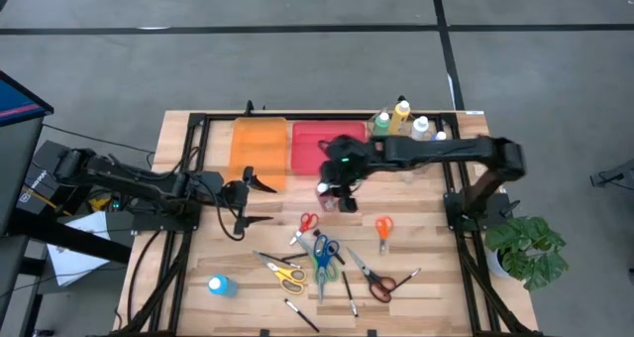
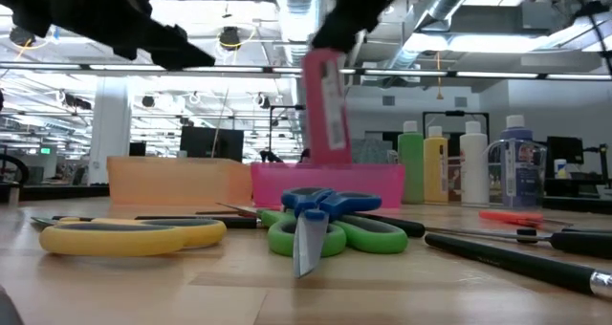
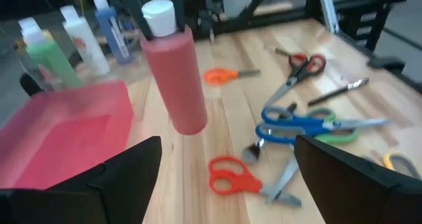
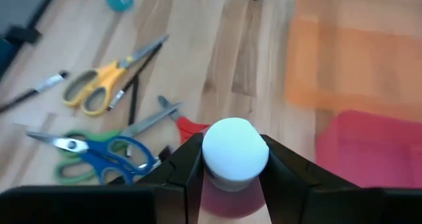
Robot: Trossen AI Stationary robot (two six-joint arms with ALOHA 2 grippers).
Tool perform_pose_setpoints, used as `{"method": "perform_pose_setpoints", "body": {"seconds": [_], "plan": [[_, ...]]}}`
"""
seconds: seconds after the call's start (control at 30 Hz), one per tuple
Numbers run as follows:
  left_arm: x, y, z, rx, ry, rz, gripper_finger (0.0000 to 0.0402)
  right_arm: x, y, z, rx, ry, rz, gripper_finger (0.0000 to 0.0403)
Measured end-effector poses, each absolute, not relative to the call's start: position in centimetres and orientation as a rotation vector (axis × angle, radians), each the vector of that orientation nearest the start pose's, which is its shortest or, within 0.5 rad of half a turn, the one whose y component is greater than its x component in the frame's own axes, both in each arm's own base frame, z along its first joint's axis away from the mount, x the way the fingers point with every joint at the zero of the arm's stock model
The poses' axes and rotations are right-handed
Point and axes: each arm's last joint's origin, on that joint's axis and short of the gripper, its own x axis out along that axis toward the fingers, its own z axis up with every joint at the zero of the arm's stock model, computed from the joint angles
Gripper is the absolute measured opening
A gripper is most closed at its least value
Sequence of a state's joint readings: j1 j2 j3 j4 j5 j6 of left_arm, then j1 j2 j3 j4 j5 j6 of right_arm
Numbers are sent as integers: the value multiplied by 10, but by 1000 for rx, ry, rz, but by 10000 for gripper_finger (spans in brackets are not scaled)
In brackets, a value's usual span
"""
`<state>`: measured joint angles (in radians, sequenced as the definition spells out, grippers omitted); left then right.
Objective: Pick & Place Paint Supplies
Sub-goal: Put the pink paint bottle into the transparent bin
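A pink paint bottle (image 3: 178, 72) with a white cap (image 4: 234, 148) hangs above the table, just in front of the pink tray (image 1: 315, 139). My right gripper (image 1: 339, 183) is shut on its top. My left gripper (image 1: 260, 200) stands open at the table's left, its fingers (image 3: 125, 178) wide apart and nothing between them; it points toward the bottle from a distance. Several scissors (image 1: 319, 256) and thin dark brushes (image 1: 349, 295) lie flat on the wood in the middle and near part of the table. My right gripper pinches the bottle just under its white cap (image 4: 231, 178), one finger (image 4: 188, 165) on each side. The fingers slant down at it from the table's right. The bottle hangs below them, a little tilted, its base (image 2: 330, 153) clear of the table.
An orange tray (image 1: 260, 149) sits beside the pink one at the far side. Green, yellow, white and blue bottles (image 2: 464, 162) stand upright at the far right. A blue bottle (image 1: 220, 285) lies near the front left. A potted plant (image 1: 525, 248) stands off the right edge.
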<state>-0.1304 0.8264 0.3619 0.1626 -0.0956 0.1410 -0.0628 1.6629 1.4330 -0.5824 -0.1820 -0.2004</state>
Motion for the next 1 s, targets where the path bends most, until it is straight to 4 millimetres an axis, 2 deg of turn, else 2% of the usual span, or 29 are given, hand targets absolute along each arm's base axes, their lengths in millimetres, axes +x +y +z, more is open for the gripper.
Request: {"method": "perform_pose_setpoints", "body": {"seconds": [0.23, 0.53, 0.77, 1.0], "plan": [[169, -19, 223, 168, 242, -52, 338, 291, -14, 317, -18, 705, -5, 118], [170, -19, 222, 169, 246, -52, 340, 212, -21, 333, 80, 601, -461, 119], [170, -19, 222, 167, 245, -52, 340, 187, -32, 335, 91, 499, -894, 120], [170, -19, 222, 143, 245, -48, 336, 182, -51, 317, 131, 543, -1071, 120]]}}
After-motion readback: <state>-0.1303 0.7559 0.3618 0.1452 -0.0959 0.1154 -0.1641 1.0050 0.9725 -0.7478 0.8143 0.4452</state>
